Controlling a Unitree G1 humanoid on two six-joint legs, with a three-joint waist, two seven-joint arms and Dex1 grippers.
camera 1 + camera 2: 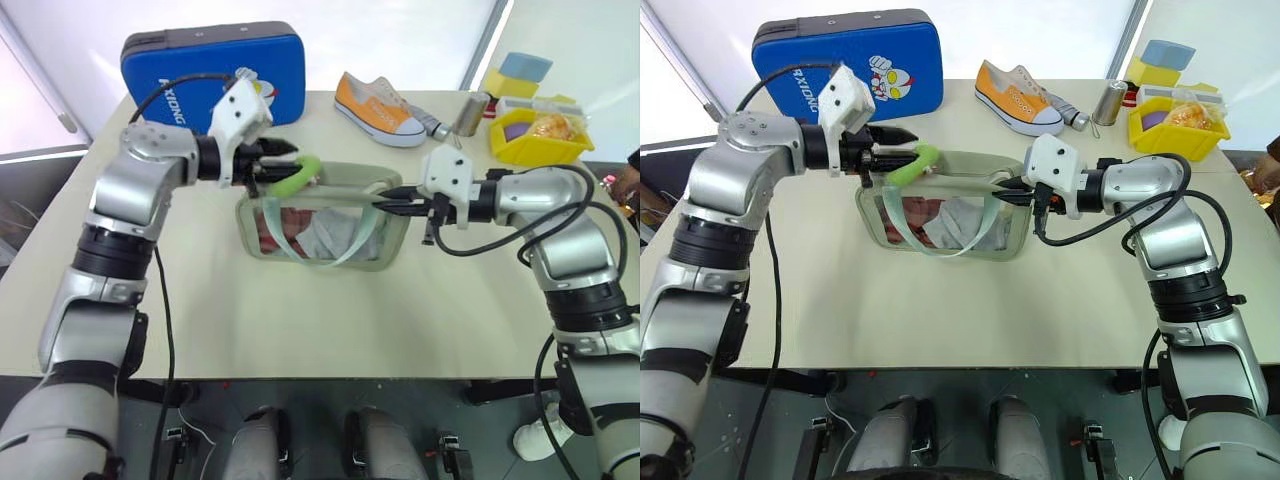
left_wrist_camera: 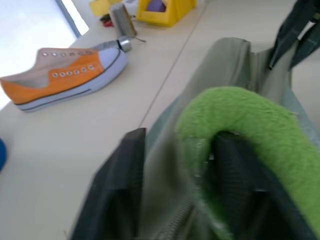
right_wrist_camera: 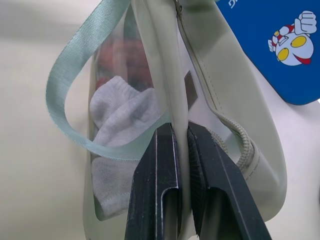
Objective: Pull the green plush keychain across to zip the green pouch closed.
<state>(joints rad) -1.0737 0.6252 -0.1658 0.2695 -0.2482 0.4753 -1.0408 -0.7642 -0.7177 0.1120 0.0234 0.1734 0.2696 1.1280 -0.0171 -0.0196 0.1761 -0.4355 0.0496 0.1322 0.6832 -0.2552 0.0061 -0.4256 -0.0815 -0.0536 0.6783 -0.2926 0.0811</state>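
Keychain (image 2: 250, 135) seemingly looped over one left gripper (image 1: 285, 160) finger (image 2: 235, 185)

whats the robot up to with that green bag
It is zipping the green pouch shut on the table. The right gripper pinches the pouch's rim, jaws shut on the fabric, bracing it. The left gripper has one finger through the green plush keychain at the pouch's left end. The zipper looks mostly open.

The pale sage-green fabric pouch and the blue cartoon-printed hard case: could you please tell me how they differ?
The pale sage-green fabric pouch is soft, with a clear window showing its contents; the blue cartoon-printed hard case is rigid and opaque. The pouch is smaller and pinched by the right gripper; the case stands untouched at the table's far edge. Both have zippers.
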